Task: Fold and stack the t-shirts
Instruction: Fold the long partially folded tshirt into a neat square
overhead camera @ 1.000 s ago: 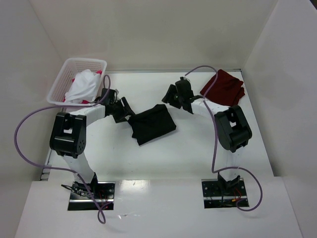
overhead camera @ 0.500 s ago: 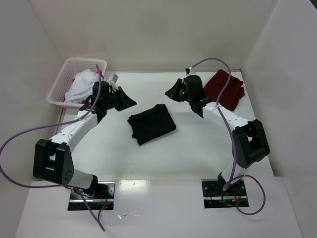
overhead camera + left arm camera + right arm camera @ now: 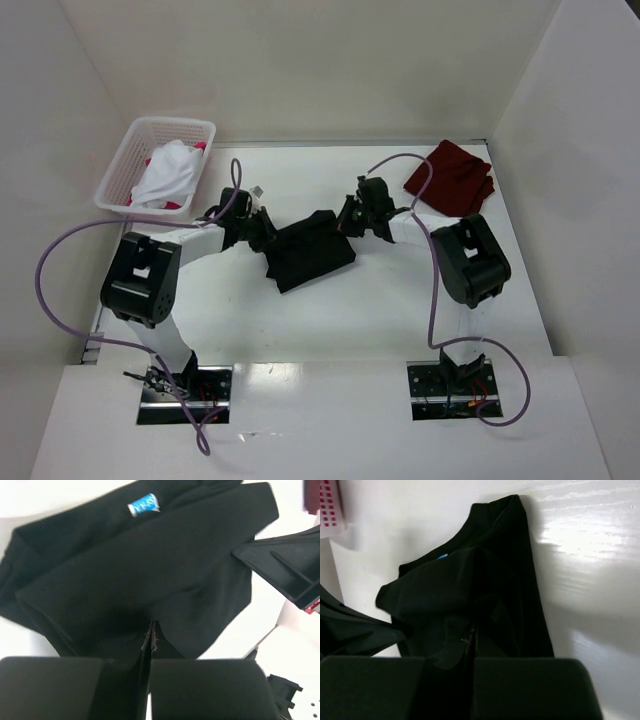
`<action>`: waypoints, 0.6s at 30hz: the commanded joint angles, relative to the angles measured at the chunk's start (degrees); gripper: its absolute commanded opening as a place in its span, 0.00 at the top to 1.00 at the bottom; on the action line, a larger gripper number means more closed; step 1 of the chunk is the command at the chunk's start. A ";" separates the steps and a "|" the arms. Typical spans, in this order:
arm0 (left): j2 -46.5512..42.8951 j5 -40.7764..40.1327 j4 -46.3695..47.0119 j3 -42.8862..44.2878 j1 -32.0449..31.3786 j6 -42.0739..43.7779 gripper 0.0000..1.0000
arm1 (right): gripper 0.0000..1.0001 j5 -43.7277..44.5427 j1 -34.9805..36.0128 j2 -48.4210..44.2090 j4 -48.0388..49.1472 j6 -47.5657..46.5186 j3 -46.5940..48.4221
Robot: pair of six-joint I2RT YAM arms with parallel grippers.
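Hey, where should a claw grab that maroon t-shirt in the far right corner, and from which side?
Pinch the maroon t-shirt at its near left edge, coming down from the left front. It lies low and folded, tucked into the corner, so likely only that side leaves room.

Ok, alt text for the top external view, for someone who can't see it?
The left pincer and right pincer are shut and empty over a folded black t-shirt at centre. A maroon t-shirt lies back right; a white basket holding white cloth sits back left.
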 commanded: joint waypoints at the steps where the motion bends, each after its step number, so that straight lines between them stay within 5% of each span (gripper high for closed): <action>1: 2.78 -0.25 3.77 1.70 0.11 -0.01 1.00 | 1.00 -0.43 0.12 3.54 2.19 -0.89 4.55; 18: 7.81 0.37 2.02 6.45 2.83 1.66 1.00 | 1.00 1.33 -1.64 13.29 -0.35 -2.65 17.83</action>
